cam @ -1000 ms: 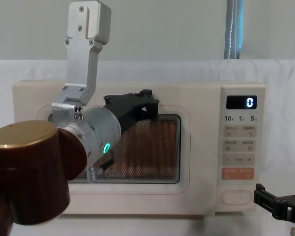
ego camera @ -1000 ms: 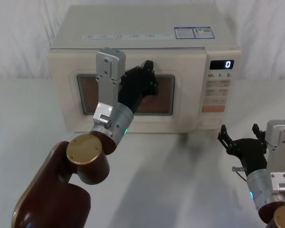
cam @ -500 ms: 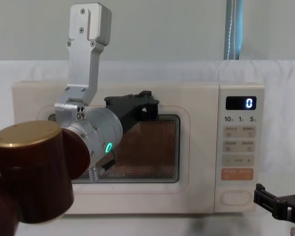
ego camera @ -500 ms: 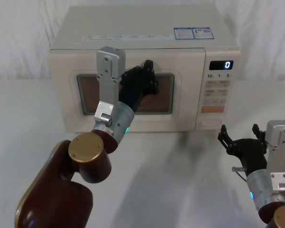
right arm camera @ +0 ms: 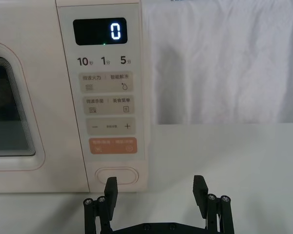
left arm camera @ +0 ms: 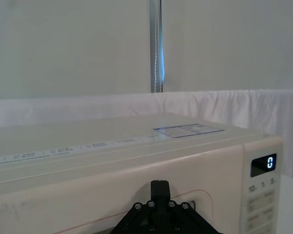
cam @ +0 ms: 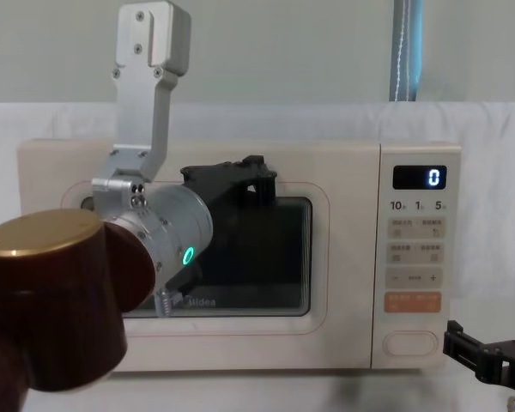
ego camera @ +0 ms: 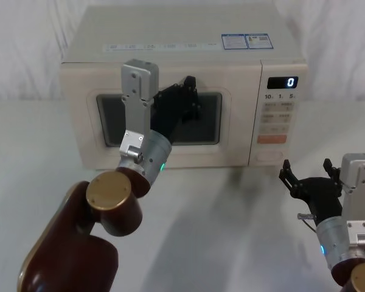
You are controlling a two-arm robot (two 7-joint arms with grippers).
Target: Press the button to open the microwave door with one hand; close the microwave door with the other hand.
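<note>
Cream microwave door [ego camera: 161, 125] is seen at frame center, apparently flush shut, with the left gripper [ego camera: 185, 103] pressed up against its upper window; its finger state can't be told. The button [right arm camera: 117, 175] is found low on the panel, right ahead of the spread-open right gripper [right arm camera: 156, 191], the nearer arm.

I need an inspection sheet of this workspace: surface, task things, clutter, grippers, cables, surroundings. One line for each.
Surface: white table, bare in front of the microwave.
Task things: microwave door looks shut, flush with the control panel, window dark; button unpressed, low on the panel; display reads 0.
Clutter: nothing seen.
Grippers: left gripper against the upper part of the door; right gripper open, in front of and below the button, not touching it.
Cables: a short coiled one at the left arm's wrist; a small wire at the right arm's wrist.
Surroundings: white cloth backdrop; a vertical metal pole behind the microwave.
</note>
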